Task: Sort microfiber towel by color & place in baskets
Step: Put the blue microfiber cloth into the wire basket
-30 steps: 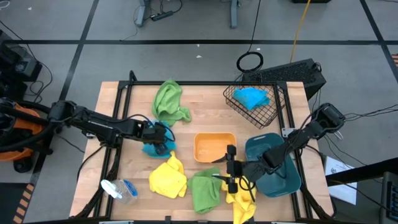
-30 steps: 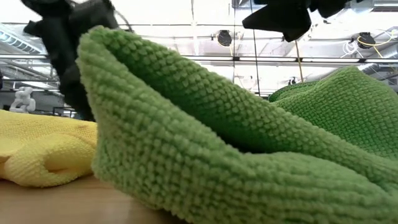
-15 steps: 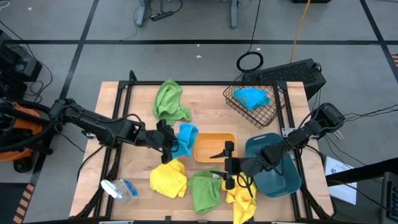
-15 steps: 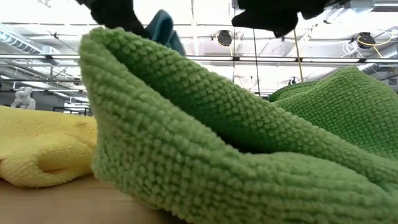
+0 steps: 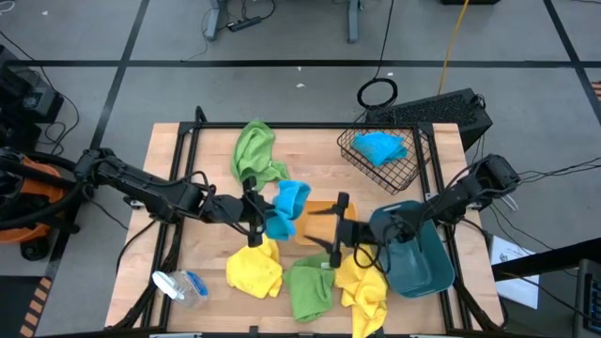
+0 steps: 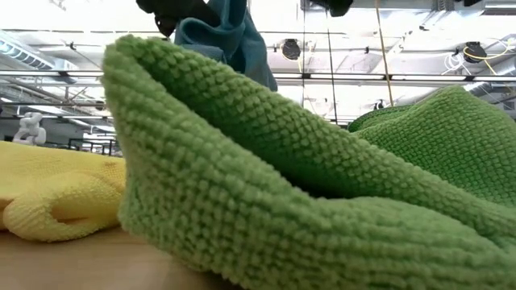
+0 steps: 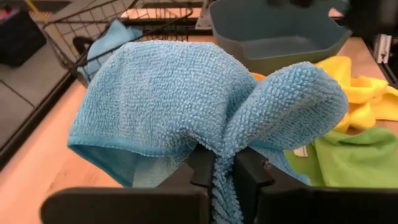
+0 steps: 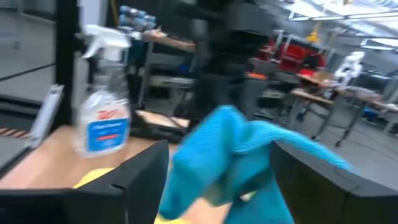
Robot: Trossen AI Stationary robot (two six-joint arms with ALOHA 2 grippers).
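Pinching a bunched fold, left gripper [image 7: 224, 177] holds the soft, light blue towel [image 5: 285, 208] beside orange bin [image 5: 324, 225]; right gripper [image 5: 336, 231] gapes empty.

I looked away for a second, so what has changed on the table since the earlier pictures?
The left gripper, shut on the blue towel, lifted it off the table and carried it toward the middle. The right gripper, open, rose from beside the yellow towel to meet it over the orange bin. The other towels, the wire basket and the teal bin stayed put.

Blue towel [image 7: 186, 106] pinched in the left gripper [image 7: 225, 171], teal bin [image 7: 273, 31] beyond.
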